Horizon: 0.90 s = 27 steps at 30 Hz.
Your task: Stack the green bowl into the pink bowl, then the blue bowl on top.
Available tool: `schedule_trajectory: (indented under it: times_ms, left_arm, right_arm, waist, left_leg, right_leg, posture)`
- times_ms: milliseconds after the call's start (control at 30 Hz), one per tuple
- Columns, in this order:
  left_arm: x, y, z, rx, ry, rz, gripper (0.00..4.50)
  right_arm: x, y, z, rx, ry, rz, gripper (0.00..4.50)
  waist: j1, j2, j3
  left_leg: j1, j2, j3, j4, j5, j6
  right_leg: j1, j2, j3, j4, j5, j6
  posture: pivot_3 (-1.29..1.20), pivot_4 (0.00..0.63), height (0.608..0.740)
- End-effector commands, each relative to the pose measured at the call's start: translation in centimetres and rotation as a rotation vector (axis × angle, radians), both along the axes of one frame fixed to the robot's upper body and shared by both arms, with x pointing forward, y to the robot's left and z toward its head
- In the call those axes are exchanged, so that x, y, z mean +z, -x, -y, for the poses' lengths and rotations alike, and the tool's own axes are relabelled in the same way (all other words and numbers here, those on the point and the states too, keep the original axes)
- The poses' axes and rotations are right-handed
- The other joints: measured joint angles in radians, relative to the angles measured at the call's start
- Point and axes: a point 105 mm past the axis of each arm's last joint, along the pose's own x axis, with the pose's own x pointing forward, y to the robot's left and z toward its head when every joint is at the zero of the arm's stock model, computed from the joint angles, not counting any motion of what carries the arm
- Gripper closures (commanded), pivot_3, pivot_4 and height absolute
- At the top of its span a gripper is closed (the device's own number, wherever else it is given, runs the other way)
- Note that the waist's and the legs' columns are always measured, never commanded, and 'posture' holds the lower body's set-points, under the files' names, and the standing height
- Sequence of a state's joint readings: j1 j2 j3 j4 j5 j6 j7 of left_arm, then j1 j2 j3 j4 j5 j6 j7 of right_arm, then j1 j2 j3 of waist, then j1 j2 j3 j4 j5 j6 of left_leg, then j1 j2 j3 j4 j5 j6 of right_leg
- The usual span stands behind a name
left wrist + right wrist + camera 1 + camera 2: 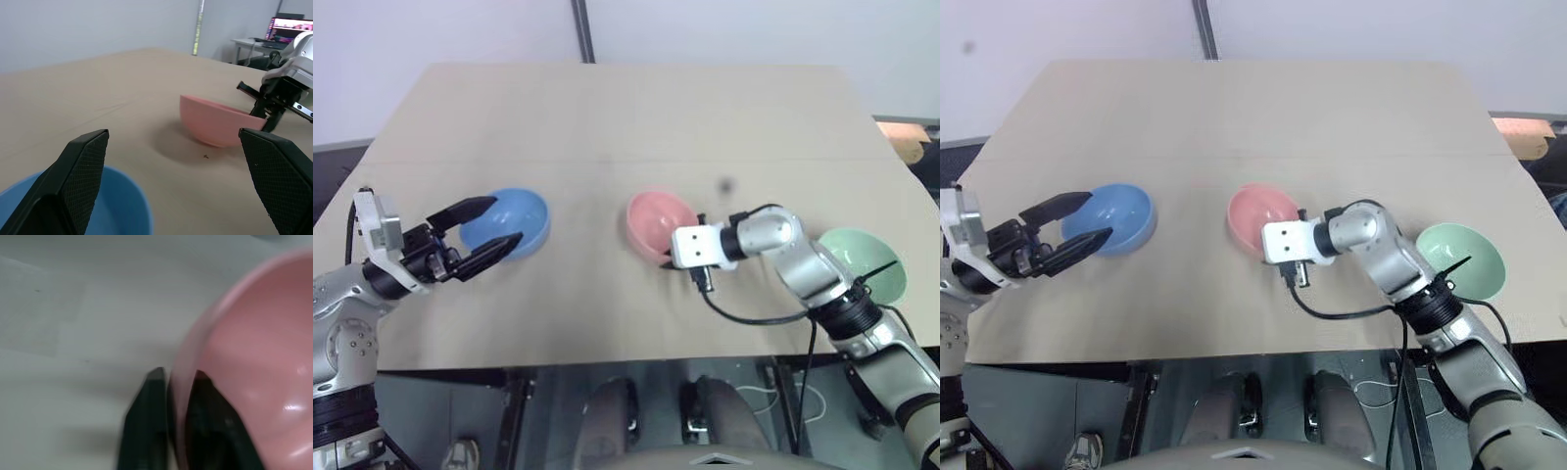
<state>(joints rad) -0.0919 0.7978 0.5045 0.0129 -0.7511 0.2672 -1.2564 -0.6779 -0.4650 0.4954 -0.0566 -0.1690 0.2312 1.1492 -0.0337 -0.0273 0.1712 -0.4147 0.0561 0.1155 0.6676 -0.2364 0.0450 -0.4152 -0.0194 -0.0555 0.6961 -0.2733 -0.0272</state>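
The pink bowl (658, 219) sits upright at the middle of the table. My right gripper (176, 377) is shut on its near rim, one finger inside and one outside. The green bowl (867, 260) stands at the right, near the table's front edge, partly behind my right forearm. To the left rests the blue bowl (514, 221). My left gripper (506, 220) hovers at its near side, open wide with nothing between its fingers (78, 181). In the left wrist view the blue bowl's rim (117, 205) lies below the fingers, and the pink bowl (215, 122) shows beyond with the right gripper at it.
The tan table (636, 117) stretches back to a pale wall with a dark pole (581, 29). A black cable (744, 315) loops from my right wrist over the table's front edge. A desk with a monitor (291, 24) stands off to one side.
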Motion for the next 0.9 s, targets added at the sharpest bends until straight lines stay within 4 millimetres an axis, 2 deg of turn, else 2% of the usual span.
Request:
schedule_trajectory:
  times_ms: [33,100,133,200,267,367,433,567,667,767,833,900]
  left_arm:
    - [1.2,1.0,1.0,-0.123,-0.001,0.029,0.0]
    - [1.3,1.6,1.4,-0.193,0.005,0.016,0.0]
    - [1.3,1.8,1.5,-0.213,0.006,0.013,0.0]
    - [1.5,2.3,1.5,-0.256,0.002,0.001,0.0]
    - [1.6,2.6,1.4,-0.296,0.0,-0.013,0.0]
    - [1.2,2.9,1.3,-0.33,-0.047,-0.032,0.0]
    - [0.8,3.0,1.3,-0.349,-0.07,-0.041,0.0]
    - [0.6,2.5,1.9,-0.373,-0.083,-0.031,0.0]
    - [0.7,1.9,2.3,-0.382,-0.068,-0.017,0.0]
    - [0.6,1.3,2.9,-0.404,-0.06,-0.012,0.0]
    - [0.5,0.9,3.1,-0.411,-0.057,-0.01,0.0]
    - [0.4,0.6,3.2,-0.418,-0.061,-0.01,0.0]
  right_arm:
    - [0.3,-0.2,0.4,-0.062,-0.001,0.019,2.23]
    - [0.7,-0.2,0.4,-0.08,-0.021,0.02,1.4]
    - [0.9,-0.2,0.4,-0.085,-0.029,0.02,1.29]
    - [2.0,-0.2,0.4,-0.108,-0.074,0.032,0.53]
    - [3.6,0.0,0.6,-0.143,-0.145,0.032,0.03]
    - [5.3,0.7,1.3,-0.183,-0.228,0.011,0.03]
    - [6.4,1.3,2.5,-0.238,-0.288,-0.012,0.03]
    - [7.3,2.5,7.2,-0.444,-0.33,-0.044,0.03]
    - [6.7,2.8,11.8,-0.692,-0.324,-0.054,0.03]
    - [4.2,3.5,16.6,-0.955,-0.229,-0.059,0.03]
    - [3.1,4.4,18.2,-1.038,-0.172,-0.058,0.03]
    - [2.5,4.9,18.6,-1.096,-0.183,-0.095,0.03]
  waist:
    - [-0.001,0.0,0.0]
    - [-0.001,0.0,0.0]
    - [-0.001,0.0,0.0]
    - [-0.001,0.0,0.0]
    - [-0.001,0.0,0.0]
    - [0.0,0.0,0.0]
    - [0.003,0.0,0.0]
    - [0.022,0.0,0.0]
    - [0.025,0.0,0.0]
    - [0.028,0.0,0.0]
    - [0.024,0.0,0.0]
    - [0.018,0.001,0.0]
  left_leg:
    - [0.0,0.0,0.0,0.0,0.0,0.0]
    - [0.0,0.0,0.0,0.0,0.001,-0.001]
    - [0.0,0.0,-0.001,0.0,0.001,-0.001]
    - [0.0,0.0,-0.001,0.0,0.001,-0.001]
    - [-0.001,0.0,-0.001,0.0,0.001,-0.001]
    - [-0.002,0.0,-0.001,-0.001,0.001,-0.001]
    - [-0.002,0.0,-0.001,-0.001,0.001,-0.001]
    - [-0.002,0.0,-0.002,-0.001,0.0,0.0]
    - [-0.002,-0.001,-0.002,-0.001,0.0,0.0]
    - [-0.002,-0.001,-0.003,-0.001,-0.001,0.002]
    - [-0.002,-0.001,-0.003,-0.002,-0.001,0.002]
    - [-0.002,0.0,-0.002,-0.002,-0.001,0.002]
  right_leg:
    - [0.0,0.0,0.0,0.0,0.0,0.0]
    - [0.0,0.0,0.0,0.001,0.0,0.0]
    - [0.0,0.0,-0.001,0.001,0.0,0.0]
    - [0.0,0.0,-0.001,0.001,0.0,0.0]
    - [-0.001,0.0,-0.001,0.0,0.0,-0.001]
    - [-0.001,0.0,-0.001,-0.001,0.0,-0.001]
    - [-0.001,0.0,-0.001,-0.001,0.0,0.0]
    - [-0.001,0.0,-0.002,-0.002,0.0,0.0]
    - [0.0,-0.001,-0.002,-0.002,-0.001,-0.001]
    - [0.0,-0.001,-0.002,-0.002,-0.001,-0.001]
    - [-0.001,-0.001,-0.002,-0.002,-0.001,-0.001]
    - [-0.001,0.0,-0.002,-0.002,-0.002,0.002]
  posture:
    - [0.0,0.15,0.74]
    - [0.0,0.15,0.74]
    - [0.0,0.15,0.74]
    - [0.0,0.15,0.74]
    - [0.0,0.15,0.74]
    - [0.0,0.15,0.74]
    - [0.0,0.15,0.74]
    - [0.0,0.15,0.74]
    - [0.0,0.15,0.74]
    - [0.0,0.15,0.74]
    - [0.0,0.15,0.74]
    - [0.0,0.15,0.74]
